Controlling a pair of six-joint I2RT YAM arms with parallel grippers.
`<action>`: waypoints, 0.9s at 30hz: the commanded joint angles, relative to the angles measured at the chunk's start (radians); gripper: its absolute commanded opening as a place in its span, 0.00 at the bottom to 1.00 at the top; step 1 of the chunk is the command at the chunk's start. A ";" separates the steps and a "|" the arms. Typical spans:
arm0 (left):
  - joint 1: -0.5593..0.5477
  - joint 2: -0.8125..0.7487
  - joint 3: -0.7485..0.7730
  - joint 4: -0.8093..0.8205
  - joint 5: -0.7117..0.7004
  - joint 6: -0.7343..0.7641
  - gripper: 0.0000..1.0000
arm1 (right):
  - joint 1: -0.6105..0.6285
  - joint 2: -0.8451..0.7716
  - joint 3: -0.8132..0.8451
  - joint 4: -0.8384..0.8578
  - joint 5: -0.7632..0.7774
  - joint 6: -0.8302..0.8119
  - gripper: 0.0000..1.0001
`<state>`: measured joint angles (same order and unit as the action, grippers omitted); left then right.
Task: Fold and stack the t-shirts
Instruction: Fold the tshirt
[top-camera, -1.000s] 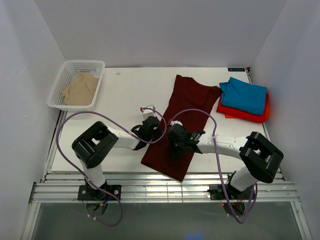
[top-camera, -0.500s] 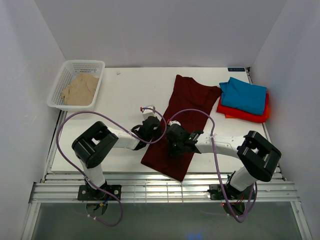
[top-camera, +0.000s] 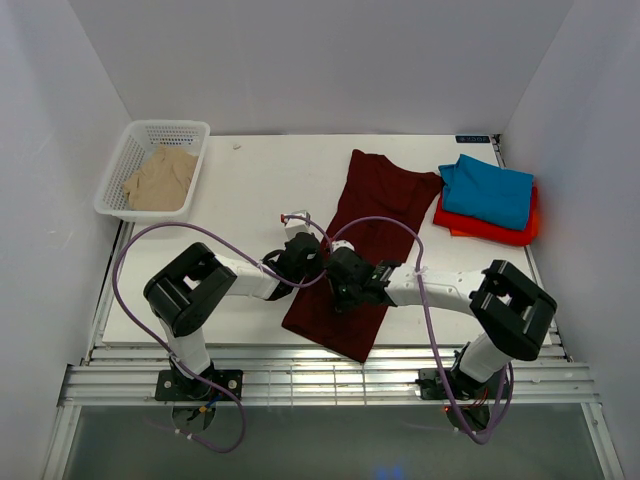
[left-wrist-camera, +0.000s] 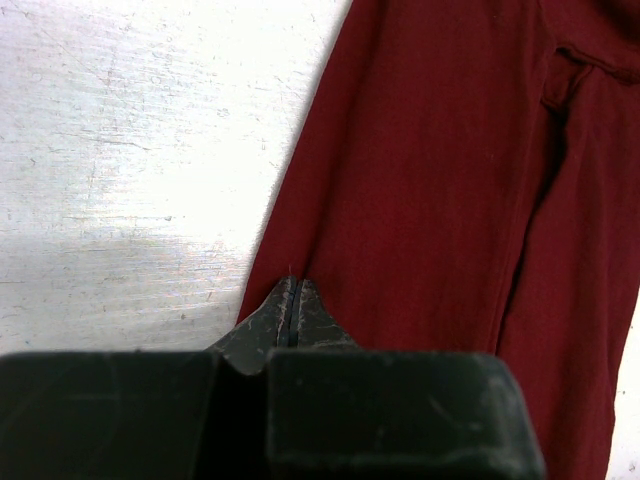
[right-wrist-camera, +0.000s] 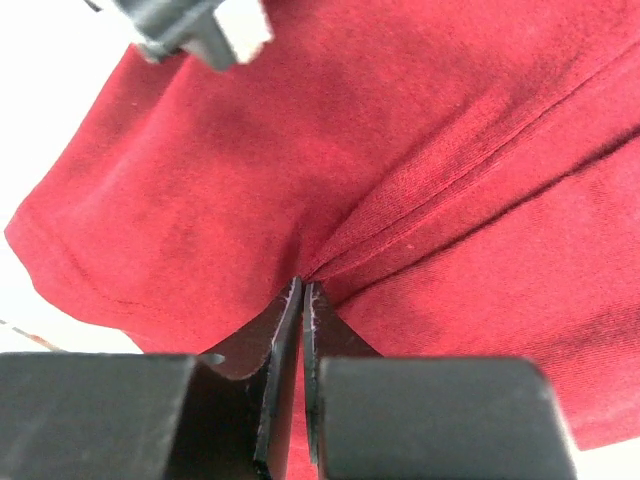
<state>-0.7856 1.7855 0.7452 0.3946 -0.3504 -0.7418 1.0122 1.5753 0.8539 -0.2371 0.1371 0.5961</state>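
The dark maroon t-shirt lies folded into a long strip, running from the table's middle back toward the front edge. My left gripper sits at the strip's left edge, jaws shut with the tips pinching the hem of the maroon cloth. Right beside it, my right gripper is shut on a puckered ridge of the shirt, creases fanning out from its tips. The teal-blue t-shirt lies folded on the red-orange one at the back right. The beige one is crumpled in the basket.
The white mesh basket stands at the back left corner. White walls close in the table on three sides. Part of the left arm shows at the top of the right wrist view. Purple cables loop over both arms.
My right gripper has slid a little left along the shirt toward the left gripper and its jaws have shut on the cloth. The left gripper has stayed where it was.
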 joint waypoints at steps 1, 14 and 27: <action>-0.001 0.005 -0.024 -0.071 -0.009 0.012 0.00 | 0.025 -0.049 0.045 -0.030 0.021 0.010 0.08; -0.001 -0.006 -0.027 -0.071 -0.004 0.012 0.00 | 0.077 -0.149 0.050 -0.148 0.090 0.067 0.08; -0.001 -0.003 -0.026 -0.071 0.005 0.010 0.00 | 0.094 -0.196 0.022 -0.208 0.113 0.110 0.08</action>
<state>-0.7876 1.7855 0.7452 0.3946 -0.3508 -0.7414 1.0889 1.4178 0.8734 -0.4133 0.2451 0.6811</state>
